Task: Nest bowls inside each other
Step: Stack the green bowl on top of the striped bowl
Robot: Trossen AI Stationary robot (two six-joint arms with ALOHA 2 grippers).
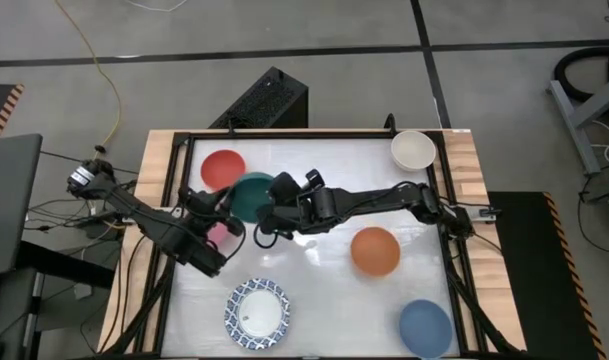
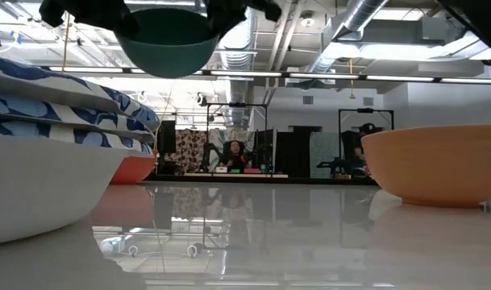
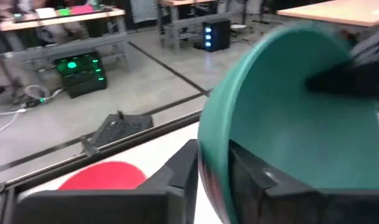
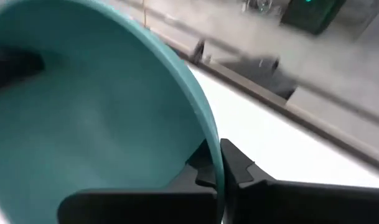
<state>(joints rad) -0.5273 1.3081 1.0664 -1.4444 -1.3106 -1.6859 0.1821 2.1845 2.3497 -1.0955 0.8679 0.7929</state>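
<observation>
A green bowl (image 1: 252, 196) hangs high above the table, seen from below in the low view (image 2: 166, 44), with a gripper on each side of it. My left gripper (image 1: 229, 205) reaches it from the table's left, my right gripper (image 1: 274, 207) from the right, and only the right one is shut on its rim. Behind it and to the left the red bowl (image 1: 223, 168) rests on its base. A pink bowl (image 1: 218, 233) lies partly hidden under my left arm. The orange (image 1: 374, 250), blue (image 1: 425, 327) and cream (image 1: 413, 150) bowls stand apart on the right half. My left gripper (image 3: 214, 183) has the green bowl's rim (image 3: 215, 155) between its fingers, one finger inside (image 3: 254, 180) and one outside (image 3: 183, 171). It comes nearly level from the table's left. The bowl is lifted clear, mouth up. My right gripper (image 4: 218, 171) pinches the opposite side of the rim (image 4: 211, 140), one finger inside the bowl (image 4: 195, 177) and one outside (image 4: 242, 168). It slants down from the table's right.
A white bowl with a blue-patterned rim (image 1: 256, 312) sits at the near middle and fills the left of the low view (image 2: 43, 153). The black frame (image 1: 180, 160) and wooden strips (image 1: 462, 160) border the white table top. Open surface lies between the patterned and orange bowls.
</observation>
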